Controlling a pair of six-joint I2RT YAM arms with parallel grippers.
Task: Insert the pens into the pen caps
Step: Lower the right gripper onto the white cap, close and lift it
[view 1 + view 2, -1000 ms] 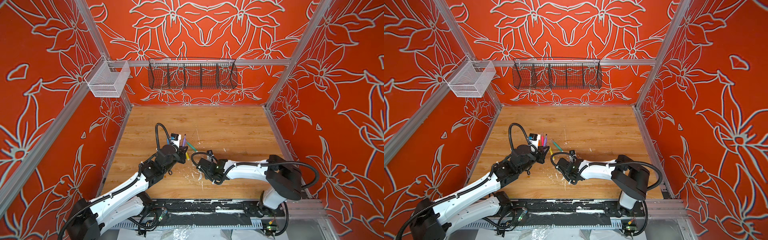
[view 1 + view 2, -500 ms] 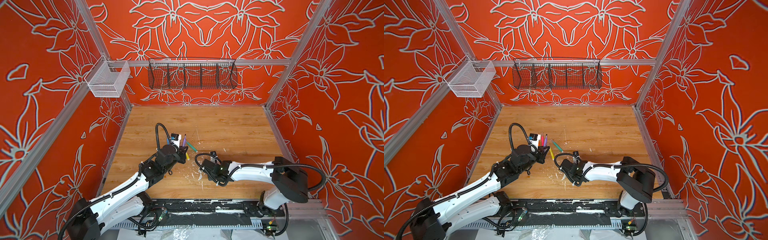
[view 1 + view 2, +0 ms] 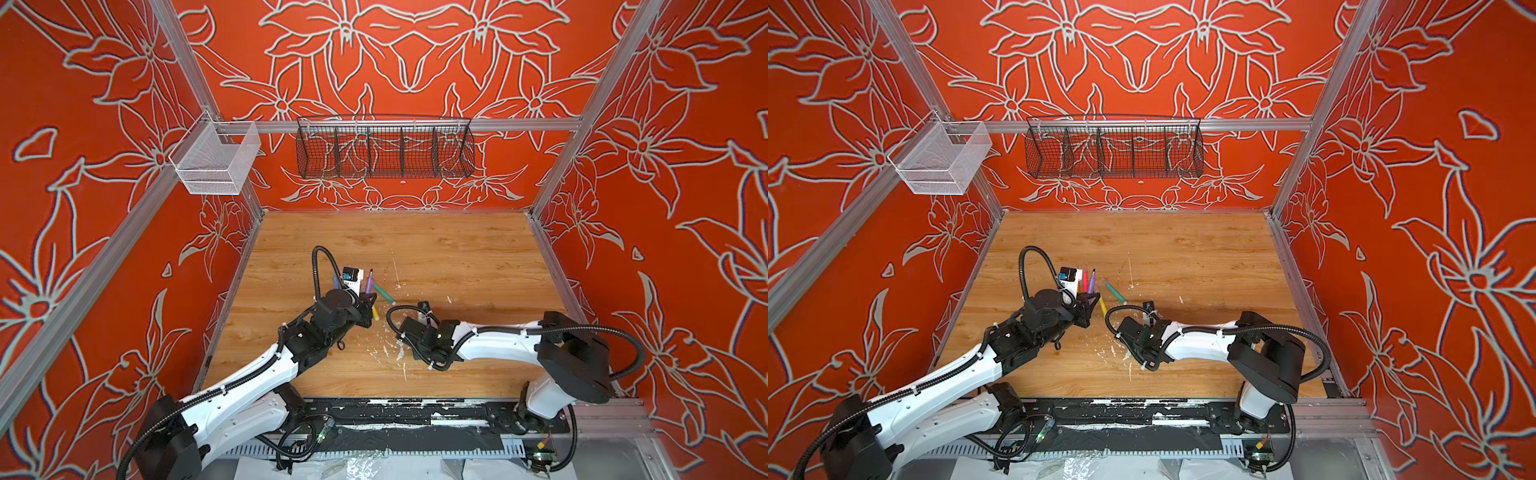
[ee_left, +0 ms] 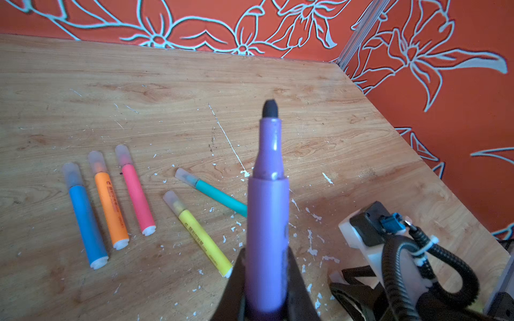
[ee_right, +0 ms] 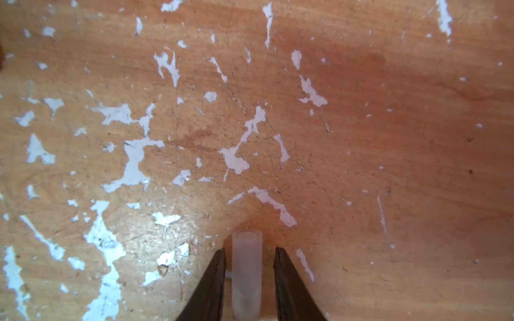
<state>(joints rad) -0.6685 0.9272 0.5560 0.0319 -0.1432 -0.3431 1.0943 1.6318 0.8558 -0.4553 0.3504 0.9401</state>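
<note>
Plainly the left gripper [image 4: 264,280] is clamped on the lower barrel of the purple pen [image 4: 267,211], holding it raised over the wooden table [image 4: 333,116] with its dark tip bare and pointing away from the jaws. Beyond it the blue pen [image 4: 83,219], orange pen [image 4: 111,205], pink pen [image 4: 137,194], yellow pen [image 4: 199,236] and green pen [image 4: 217,194] lie flat on the table, all of them capped. The right gripper [image 5: 249,250] sits low at the table, jaws narrowly apart astride the loose pen cap [image 5: 247,275], with a thin gap on either side of it.
</note>
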